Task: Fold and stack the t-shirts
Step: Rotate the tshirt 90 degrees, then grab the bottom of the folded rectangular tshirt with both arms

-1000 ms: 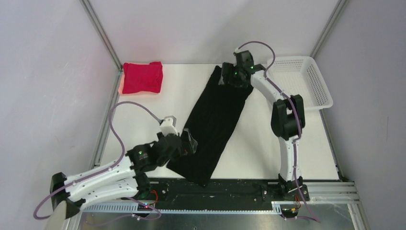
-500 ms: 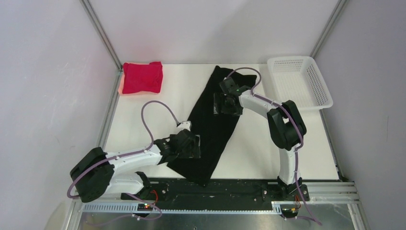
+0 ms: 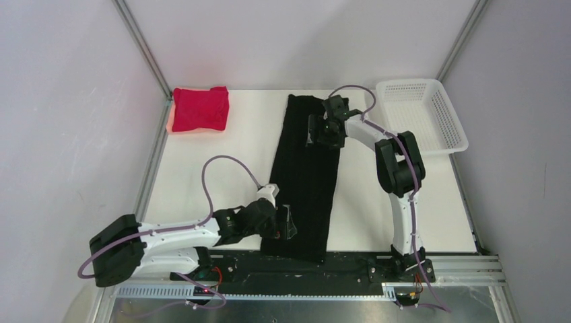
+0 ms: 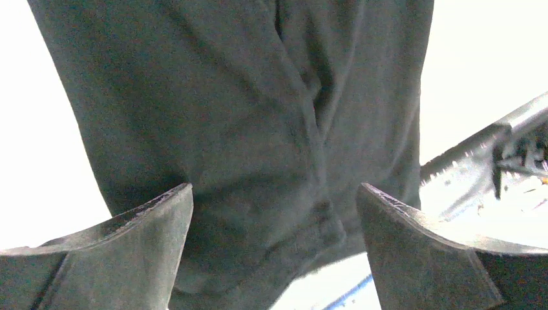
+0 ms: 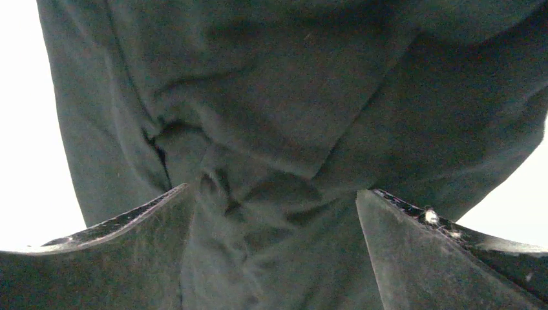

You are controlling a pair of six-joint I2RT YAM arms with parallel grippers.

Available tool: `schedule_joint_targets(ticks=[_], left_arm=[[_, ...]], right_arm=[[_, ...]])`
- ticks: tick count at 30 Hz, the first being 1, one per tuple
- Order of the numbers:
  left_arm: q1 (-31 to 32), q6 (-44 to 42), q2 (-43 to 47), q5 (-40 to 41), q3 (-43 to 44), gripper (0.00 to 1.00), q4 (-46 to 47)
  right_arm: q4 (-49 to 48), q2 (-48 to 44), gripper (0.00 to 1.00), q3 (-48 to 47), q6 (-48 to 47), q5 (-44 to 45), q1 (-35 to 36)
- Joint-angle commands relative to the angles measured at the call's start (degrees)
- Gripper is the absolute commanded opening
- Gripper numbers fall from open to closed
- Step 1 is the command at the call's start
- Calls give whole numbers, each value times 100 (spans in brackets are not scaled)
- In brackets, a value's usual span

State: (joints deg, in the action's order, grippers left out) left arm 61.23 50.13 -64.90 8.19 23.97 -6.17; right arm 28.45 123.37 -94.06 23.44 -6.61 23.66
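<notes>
at the near edge of the counter (image 3: 188, 155) the left hand (image 4: 274, 188) hangs low over the near end of the black t-shirt (image 3: 304, 176), fingers spread wide, nothing pinched. the shirt lies as a long narrow strip from near edge to far edge, about the middle. over its far end the right hand (image 5: 271, 188) is wide too and holds nothing. the red t-shirt (image 3: 200, 109) lies folded in the far left corner, a white basket (image 3: 452, 118) in the far right corner.
</notes>
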Motion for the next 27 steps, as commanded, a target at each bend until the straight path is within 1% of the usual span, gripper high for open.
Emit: schedule_joint_targets(ticks=[1,4,8,11,14,16,17,18,19,20,21,22,23,24,25,26,27], left_arm=[[335,609,448,-361,-203,100,-598],[439,726,498,-207,-226,100,-603],[467,801,292,110,-234,100,-601],[470,812,348,163,-233,100,-602],[464,738,753,161,-276,100,-690],[468,644,1137,177,-283,100,-937],[473,565,1291,194,-276,100,-1047],[465,536,1594,272,-251,100,-1324],[467,512,1744,324,-243,100,-1482],[464,518,2021,509,-232,100,-1799],[462,592,2133,632,-216,100,-1993],[460,611,2343,873,-181,100,-2380],[460,636,2421,981,-168,100,-2538],[455,637,2518,1110,-178,100,-2725],[453,632,2549,1120,-198,100,-2759],[447,631,2521,1100,-236,100,-2780],[445,630,2484,1028,-244,100,-2781]], right_arm=[[-136,509,100,-640,-400,-476,-204],[18,914,100,-1261,-434,-669,-229],[250,1145,100,-1711,-543,-603,-163],[383,978,100,-1806,-626,-482,-161],[544,576,100,-1674,-753,-243,-159],[509,41,100,-1327,-790,-127,-129],[405,-429,100,-820,-778,-96,-114],[64,-723,100,-515,-761,-47,-69],[-94,-1275,100,147,-716,47,-31],[-287,-1568,100,453,-623,95,35],[-344,-2115,100,1068,-530,199,65],[-484,-2370,100,1370,-346,254,129],[-539,-2869,100,2001,-260,320,169],[-585,-3290,100,2302,-78,341,287],[-572,-3481,100,2798,6,397,362],[-490,-3834,100,3044,203,450,544],[-455,-4003,100,3502,292,573,662]])
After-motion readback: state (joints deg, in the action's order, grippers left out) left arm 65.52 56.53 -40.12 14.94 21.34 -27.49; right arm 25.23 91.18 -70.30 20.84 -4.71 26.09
